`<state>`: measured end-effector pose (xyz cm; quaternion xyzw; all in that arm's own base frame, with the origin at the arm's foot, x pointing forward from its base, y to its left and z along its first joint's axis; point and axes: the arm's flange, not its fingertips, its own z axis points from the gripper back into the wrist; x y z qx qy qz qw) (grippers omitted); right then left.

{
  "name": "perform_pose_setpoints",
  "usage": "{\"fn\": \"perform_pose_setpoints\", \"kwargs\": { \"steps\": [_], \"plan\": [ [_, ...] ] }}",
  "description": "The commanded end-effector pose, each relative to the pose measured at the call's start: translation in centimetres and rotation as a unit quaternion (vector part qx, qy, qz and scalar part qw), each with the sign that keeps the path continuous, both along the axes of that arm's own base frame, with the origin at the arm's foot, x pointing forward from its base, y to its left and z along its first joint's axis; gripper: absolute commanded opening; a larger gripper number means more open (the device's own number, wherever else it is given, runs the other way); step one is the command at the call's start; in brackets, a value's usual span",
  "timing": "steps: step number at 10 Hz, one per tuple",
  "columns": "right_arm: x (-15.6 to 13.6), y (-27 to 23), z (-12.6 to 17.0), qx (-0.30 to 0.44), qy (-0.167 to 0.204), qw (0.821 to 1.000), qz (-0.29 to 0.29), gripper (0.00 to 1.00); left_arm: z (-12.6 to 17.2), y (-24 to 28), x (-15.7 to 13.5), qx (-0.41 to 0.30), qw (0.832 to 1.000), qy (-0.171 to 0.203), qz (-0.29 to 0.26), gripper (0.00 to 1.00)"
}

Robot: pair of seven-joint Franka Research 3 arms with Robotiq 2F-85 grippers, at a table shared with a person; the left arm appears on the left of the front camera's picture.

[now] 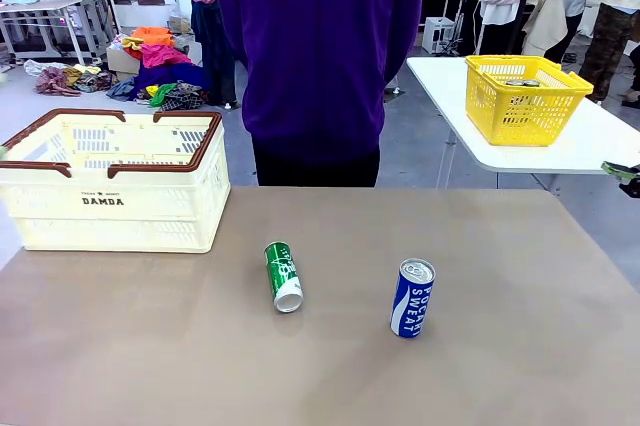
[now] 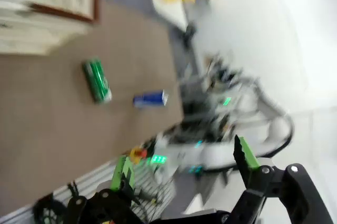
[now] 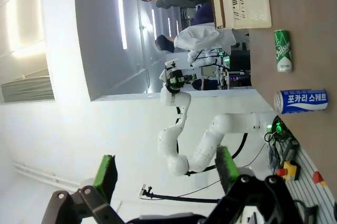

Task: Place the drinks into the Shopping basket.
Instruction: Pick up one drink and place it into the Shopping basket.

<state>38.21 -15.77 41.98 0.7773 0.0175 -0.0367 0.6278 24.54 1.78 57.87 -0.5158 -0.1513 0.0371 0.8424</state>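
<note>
1. Shopping basket (image 1: 110,186): cream-white, brown rim, "DAMDA" on its side. It stands at the far left corner of the table (image 1: 140,356).
2. Green can (image 1: 283,276): lies on its side near the table's middle, silver top toward the near edge, outside the basket.
3. Blue can (image 1: 412,298): "Pocari Sweat" lettering. It stands upright, to the right of the green can and apart from it.
4. Left tool (image 2: 184,163): fingers spread wide, nothing between the green pads, raised above the table.
5. Right tool (image 3: 167,170): fingers spread wide, holding nothing.
6. Person (image 1: 320,46): purple top, standing at the table's far edge.
</note>
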Motion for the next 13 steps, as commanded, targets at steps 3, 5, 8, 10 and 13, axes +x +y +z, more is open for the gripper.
{"fn": "perform_pose_setpoints", "kwargs": {
  "steps": [3, 5, 8, 10, 13],
  "plan": [
    [0.0, -0.3, 0.6, 0.007, 0.008, 1.0, -0.003, 1.0, -2.2, -19.3, 2.6, 0.177, 0.961, 0.01, -0.214, 1.0],
    [0.0, -0.3, 0.6, 0.007, 0.008, 1.0, -0.003, 1.0, -4.4, -24.5, 3.4, 0.285, 0.932, -0.011, -0.225, 1.0],
    [0.0, -0.3, 0.6, 0.007, 0.008, 1.0, -0.003, 1.0, -5.7, -26.4, 2.0, 0.282, 0.928, 0.005, -0.242, 1.0],
    [0.0, -0.3, 0.6, 0.007, 0.008, 1.0, -0.003, 1.0, -5.7, -26.4, 2.0, 0.282, 0.928, 0.005, -0.242, 1.0],
    [0.0, -0.3, 0.6, 0.007, 0.008, 1.0, -0.003, 1.0, -9.8, -30.6, 5.2, 0.369, 0.911, 0.054, -0.177, 1.0]
  ]
}}
